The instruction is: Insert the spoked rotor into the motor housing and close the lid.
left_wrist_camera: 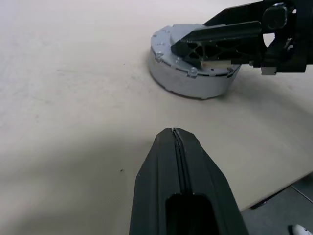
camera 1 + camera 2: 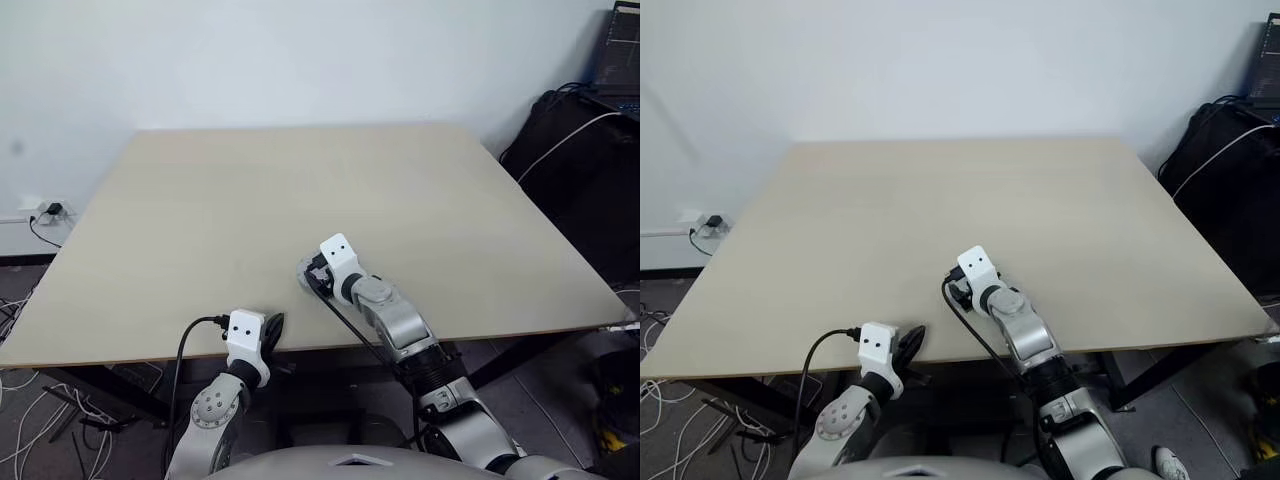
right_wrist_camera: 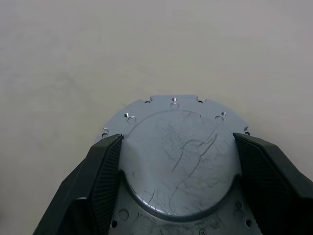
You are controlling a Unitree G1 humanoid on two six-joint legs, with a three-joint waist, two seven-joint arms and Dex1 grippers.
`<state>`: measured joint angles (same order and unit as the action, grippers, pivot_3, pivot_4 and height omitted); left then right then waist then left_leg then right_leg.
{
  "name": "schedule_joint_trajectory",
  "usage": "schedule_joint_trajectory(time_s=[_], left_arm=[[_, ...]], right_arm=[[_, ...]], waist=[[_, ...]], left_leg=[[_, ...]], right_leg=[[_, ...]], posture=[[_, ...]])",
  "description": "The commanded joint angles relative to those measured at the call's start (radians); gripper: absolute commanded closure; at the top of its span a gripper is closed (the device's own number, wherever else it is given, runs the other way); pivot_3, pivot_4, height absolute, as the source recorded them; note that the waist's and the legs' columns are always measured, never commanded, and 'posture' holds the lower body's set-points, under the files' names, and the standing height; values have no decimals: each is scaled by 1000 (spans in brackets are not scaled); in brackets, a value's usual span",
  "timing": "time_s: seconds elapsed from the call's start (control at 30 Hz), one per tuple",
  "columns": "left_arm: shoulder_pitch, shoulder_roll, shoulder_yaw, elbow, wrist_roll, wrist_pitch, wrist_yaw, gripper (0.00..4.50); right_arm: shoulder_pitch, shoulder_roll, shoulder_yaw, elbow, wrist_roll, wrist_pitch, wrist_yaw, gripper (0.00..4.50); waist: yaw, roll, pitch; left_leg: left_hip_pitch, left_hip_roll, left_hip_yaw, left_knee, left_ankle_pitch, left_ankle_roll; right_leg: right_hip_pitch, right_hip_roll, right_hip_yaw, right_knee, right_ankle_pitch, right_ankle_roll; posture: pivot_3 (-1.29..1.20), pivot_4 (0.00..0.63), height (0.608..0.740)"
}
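Note:
A round silver-grey assembly stands on the table near its front edge. Its lower part is the motor housing [image 1: 188,84], seen by its side wall. The lid [image 3: 178,161] sits on top with its smooth, scratched outer face up. The spoked rotor is hidden. My right gripper [image 3: 177,139] reaches down over the lid, and its two black fingers [image 3: 105,166] press against either side of the lid's raised round centre. My left gripper [image 1: 176,142] is shut and holds nothing. It hangs at the table's front edge, nearer to me and to the left of the housing.
The pale wooden table [image 2: 300,190] stretches bare behind the assembly. A black bag with cables [image 2: 585,170] stands off the table's right side. A wall socket is on the wall and loose cables [image 2: 45,212] lie on the floor at the left.

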<state>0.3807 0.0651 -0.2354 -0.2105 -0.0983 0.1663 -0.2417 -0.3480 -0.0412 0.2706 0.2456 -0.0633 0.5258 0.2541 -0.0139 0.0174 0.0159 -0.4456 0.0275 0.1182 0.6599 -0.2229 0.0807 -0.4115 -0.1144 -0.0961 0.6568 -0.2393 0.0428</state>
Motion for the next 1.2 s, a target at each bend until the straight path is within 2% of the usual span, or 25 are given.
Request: schedule_joint_trajectory(time_s=[0.03,0.5,0.67,0.8,0.97,1.1,1.2], left_arm=[[-8,3,-9,-56,0,-3,-1,4500],[-47,16,9,-64,5,17,13,4500],[-217,42,102,-22,28,154,78,4500],[-403,60,196,99,-46,260,48,4500],[-634,77,264,328,-165,380,-99,4500],[-761,106,245,472,-200,438,-234,4500],[-841,125,209,560,-198,477,-316,4500]], right_arm=[[15,-19,-30,33,-29,-21,-56,1303],[-3,-53,56,17,-45,164,-1,1303],[-9,-48,57,18,-41,179,-7,1303],[-11,-48,50,17,-37,186,-10,1303],[-4,-50,44,1,-31,195,-10,1303],[10,-50,39,-26,-27,207,-11,1303],[29,-50,29,-53,-22,221,-16,1303]], waist=[[0,0,0],[4,1,-1],[5,1,-2],[6,0,-5],[7,-3,-8],[6,-3,-8],[6,-3,-8]], left_leg=[[0,0,0,0,0,0],[0,0,0,-3,0,0],[0,0,0,-3,0,0],[0,0,0,-3,1,-1],[0,-1,0,-1,1,0],[0,-1,0,-1,1,0],[0,-2,0,-1,1,0]], right_leg=[[0,0,0,0,0,0],[0,-1,0,-3,0,0],[0,0,-1,-4,1,1],[2,2,-2,-5,1,1],[5,8,-2,-7,3,3],[6,9,-2,-11,4,6],[7,9,-2,-12,7,2]], posture=[[0,0,740],[0,0,740],[0,0,740],[0,0,740],[0,0,740],[0,0,740],[0,0,740]])
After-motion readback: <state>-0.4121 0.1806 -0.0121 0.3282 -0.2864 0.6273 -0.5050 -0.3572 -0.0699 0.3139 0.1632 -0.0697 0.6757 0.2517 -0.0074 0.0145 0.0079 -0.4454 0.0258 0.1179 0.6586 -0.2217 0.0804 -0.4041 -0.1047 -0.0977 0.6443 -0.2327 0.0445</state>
